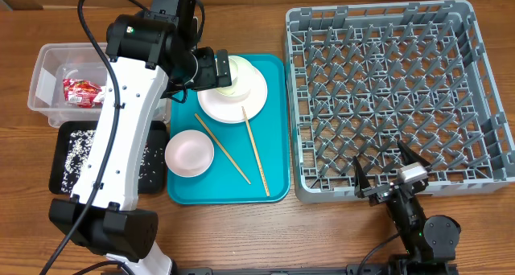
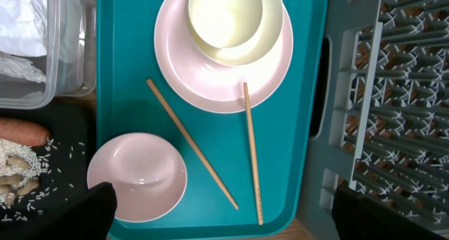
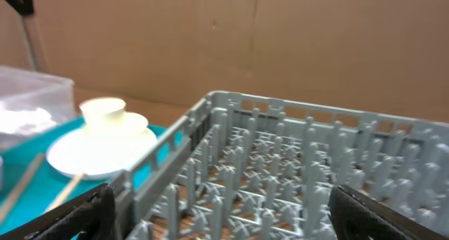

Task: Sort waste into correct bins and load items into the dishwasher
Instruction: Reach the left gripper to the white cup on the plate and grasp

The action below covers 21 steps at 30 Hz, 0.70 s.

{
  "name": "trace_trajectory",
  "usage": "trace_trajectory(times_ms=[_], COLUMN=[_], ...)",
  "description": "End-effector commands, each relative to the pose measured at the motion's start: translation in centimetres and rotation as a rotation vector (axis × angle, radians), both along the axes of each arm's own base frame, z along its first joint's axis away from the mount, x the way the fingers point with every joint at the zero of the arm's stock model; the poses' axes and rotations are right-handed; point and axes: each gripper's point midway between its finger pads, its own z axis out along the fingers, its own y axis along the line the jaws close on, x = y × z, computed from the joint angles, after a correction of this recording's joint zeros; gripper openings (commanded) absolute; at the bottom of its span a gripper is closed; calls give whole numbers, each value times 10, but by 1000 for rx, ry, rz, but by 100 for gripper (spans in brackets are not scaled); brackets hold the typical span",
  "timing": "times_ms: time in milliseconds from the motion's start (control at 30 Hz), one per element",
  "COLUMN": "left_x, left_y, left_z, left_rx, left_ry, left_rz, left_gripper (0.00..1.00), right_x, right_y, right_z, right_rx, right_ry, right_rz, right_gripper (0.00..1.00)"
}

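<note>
— Status, left side?

— My left gripper (image 2: 231, 215) hangs over the teal tray (image 2: 302, 92) with its jaws spread wide and nothing between them. Under it the two chopsticks (image 2: 191, 143) lie flat on the tray, angled toward each other at the end near me. The upper end of one touches the rim of the plate (image 2: 210, 85).

— The dishes?

— The bowl (image 2: 137, 177) sits upright on the tray just beside the chopsticks. The plate is farther along the tray, and the cup (image 2: 231, 19) stands on it.

— Waste?

— The red wrapper (image 1: 79, 91) and the crumpled white paper (image 2: 21, 29) are in the clear tub (image 1: 48, 74). The rice grains (image 1: 80, 146), the carrot (image 2: 21, 131) and the beige scraps (image 2: 14, 166) lie in the black tray (image 1: 55, 158). Both bins stand just left of the teal tray.

— Right side?

— My right gripper (image 1: 382, 164) is fully open and empty, above the near edge of the dish rack (image 1: 386, 90). The rack stands just right of the teal tray.
</note>
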Motion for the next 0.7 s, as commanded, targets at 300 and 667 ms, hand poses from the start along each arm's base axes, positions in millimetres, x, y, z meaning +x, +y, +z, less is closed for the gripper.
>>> trace_trajectory(times_ms=[300,667], left_x=[12,31], left_y=[-5,0], left_z=[8,9], left_rx=[-5,30], left_ry=[-62,-136], left_rz=[-13,13], left_gripper=[94,84], right_x=[-2,-12], right_y=[6,0], right_z=[-11,34], right_rx=[156,302], right_ry=[99,123], right_rz=[38,4], right_gripper=[100,100])
